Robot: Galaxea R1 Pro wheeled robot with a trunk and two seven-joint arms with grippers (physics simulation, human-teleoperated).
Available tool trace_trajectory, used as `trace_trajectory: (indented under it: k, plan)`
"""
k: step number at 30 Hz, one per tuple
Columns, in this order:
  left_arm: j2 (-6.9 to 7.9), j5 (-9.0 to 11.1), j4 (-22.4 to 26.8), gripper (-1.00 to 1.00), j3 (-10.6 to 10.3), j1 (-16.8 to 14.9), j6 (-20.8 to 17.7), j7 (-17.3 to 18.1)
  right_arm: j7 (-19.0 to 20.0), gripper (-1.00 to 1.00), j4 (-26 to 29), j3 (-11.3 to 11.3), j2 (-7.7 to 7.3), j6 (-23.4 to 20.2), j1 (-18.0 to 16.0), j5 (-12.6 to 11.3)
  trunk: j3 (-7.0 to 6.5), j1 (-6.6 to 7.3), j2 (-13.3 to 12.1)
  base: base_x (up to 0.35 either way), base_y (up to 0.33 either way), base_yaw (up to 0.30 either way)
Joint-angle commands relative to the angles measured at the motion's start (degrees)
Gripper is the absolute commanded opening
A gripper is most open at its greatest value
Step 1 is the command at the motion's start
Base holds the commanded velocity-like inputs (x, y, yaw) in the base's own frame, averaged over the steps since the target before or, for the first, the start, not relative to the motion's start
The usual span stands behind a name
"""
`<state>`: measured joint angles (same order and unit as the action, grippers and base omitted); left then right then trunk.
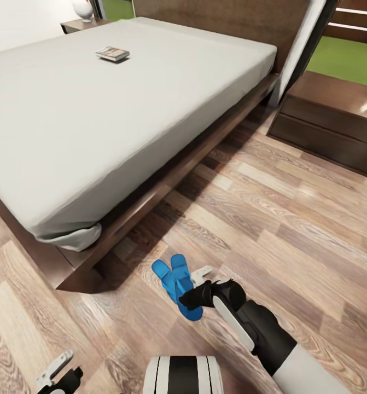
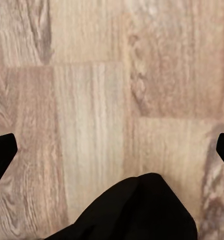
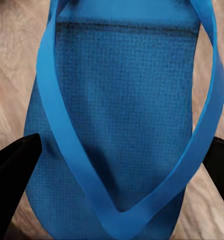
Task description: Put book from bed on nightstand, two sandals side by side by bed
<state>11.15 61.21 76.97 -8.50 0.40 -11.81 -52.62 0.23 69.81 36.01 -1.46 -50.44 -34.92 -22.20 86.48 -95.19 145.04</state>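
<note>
Two bright blue sandals lie touching on the wood floor by the foot corner of the bed (image 1: 145, 210): one (image 1: 162, 273) nearer the bed, the other (image 1: 184, 293) in my right gripper (image 1: 197, 284). In the right wrist view that sandal (image 3: 122, 115) with its straps spans the space between the two dark fingertips, and the right gripper (image 3: 119, 160) is gripping it. The book (image 1: 112, 53) rests flat on the grey mattress near the headboard. My left gripper (image 1: 54, 372) hangs low over bare floor, open (image 2: 112, 150) and holding nothing.
One nightstand (image 1: 331, 117) stands on the right beside the headboard. Another nightstand (image 1: 79, 24), with a white object on top, is at the far side of the bed. Wood-plank floor (image 1: 271, 230) stretches between the bed and the right nightstand.
</note>
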Motion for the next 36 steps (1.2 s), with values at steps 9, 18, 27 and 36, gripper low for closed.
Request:
trace_trajectory:
  k: [9,18,27,36]
  plan:
    - [1.35,-0.4,5.1,1.0,1.4,3.4,-0.7,4.9,3.4,-1.0,-6.4,5.5,0.61,7.4,-2.1,0.3,0.03,0.01,0.0,0.0,0.0,0.286]
    - [1.57,-0.6,4.9,1.0,1.7,3.8,-0.8,7.4,8.1,-1.0,-9.1,6.0,0.73,8.0,-2.3,6.3,0.03,0.01,0.0,0.0,0.0,0.286]
    - [1.49,-0.7,4.9,1.0,1.9,3.8,-0.7,7.4,8.6,-1.0,-11.8,6.1,0.83,8.3,-2.5,7.9,0.03,0.01,0.0,0.0,0.0,0.286]
    - [1.5,-0.6,5.0,1.0,1.8,3.8,-0.7,7.3,8.6,-1.0,-15.1,6.2,1.24,8.4,-3.1,11.5,0.03,0.01,0.0,0.0,0.0,0.286]
